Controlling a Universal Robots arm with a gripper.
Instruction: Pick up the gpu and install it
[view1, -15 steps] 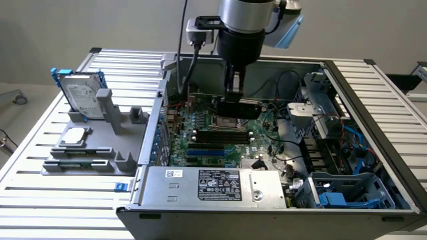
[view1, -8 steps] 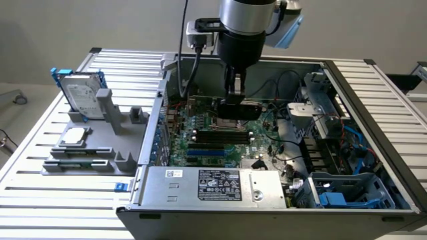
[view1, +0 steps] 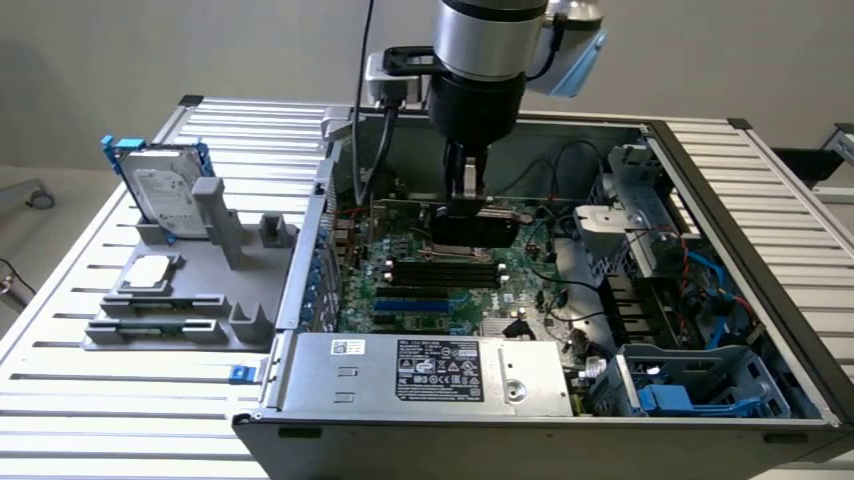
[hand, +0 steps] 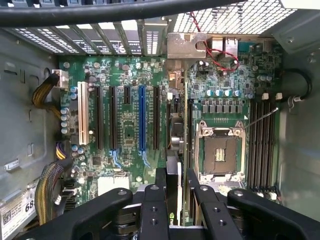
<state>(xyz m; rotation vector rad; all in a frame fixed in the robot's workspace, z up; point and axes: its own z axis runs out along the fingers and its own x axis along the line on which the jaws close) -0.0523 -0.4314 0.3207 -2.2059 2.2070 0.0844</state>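
Observation:
My gripper (view1: 467, 203) reaches down into the open computer case (view1: 747, 250), shut on the gpu (view1: 483, 228). In the exterior view the gpu is a dark card held upright over the green motherboard (view1: 414, 290). In the wrist view the gpu (hand: 178, 130) appears edge-on between my black fingers (hand: 152, 205), with my gripper (hand: 175, 195) clamped on it. Its silver end bracket (hand: 186, 46) lies by the case's rear slot openings. The card hangs beside the row of expansion slots, past the blue slot (hand: 141, 117). Whether its edge touches a slot I cannot tell.
The CPU socket (hand: 220, 155) and memory slots (hand: 265, 145) lie just beside the card. A power supply (view1: 427, 372) sits along the case's near edge, drive cages (view1: 667, 250) on the exterior view's right. Outside the case, a grey fixture (view1: 174, 300) holds a blue-framed hard drive (view1: 167, 195) and a small silver chip (view1: 150, 270).

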